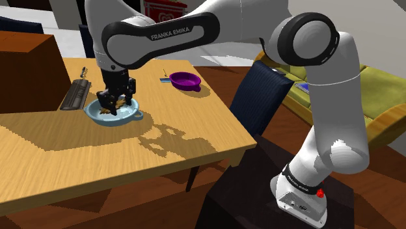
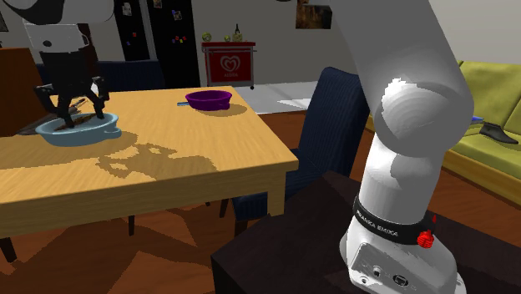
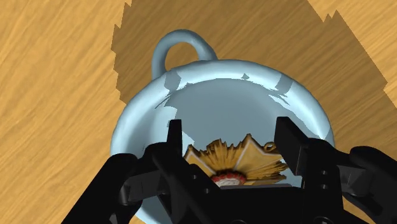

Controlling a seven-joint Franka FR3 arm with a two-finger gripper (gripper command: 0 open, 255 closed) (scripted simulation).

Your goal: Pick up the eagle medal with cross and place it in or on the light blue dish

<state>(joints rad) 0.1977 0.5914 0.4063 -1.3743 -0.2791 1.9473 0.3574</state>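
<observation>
A gold star-shaped medal [image 3: 236,163] with a red centre lies in the light blue dish between my open black fingers. My gripper [image 3: 230,139] is open around it and hangs just above the inside of the light blue dish [image 3: 191,76], which has a loop handle. In the shoulder view the gripper [image 1: 116,104] points down into the dish [image 1: 133,116] at the table's far left part. In the second exterior view the gripper [image 2: 75,115] stands over the dish [image 2: 100,132]. The medal's lower part is hidden by the hand.
A purple bowl [image 1: 185,80] sits further along the wooden table [image 1: 162,149]. A dark flat bar [image 1: 75,95] lies beside the dish, with a brown box [image 1: 26,71] behind it. A dark blue chair [image 1: 260,97] stands at the table's right edge.
</observation>
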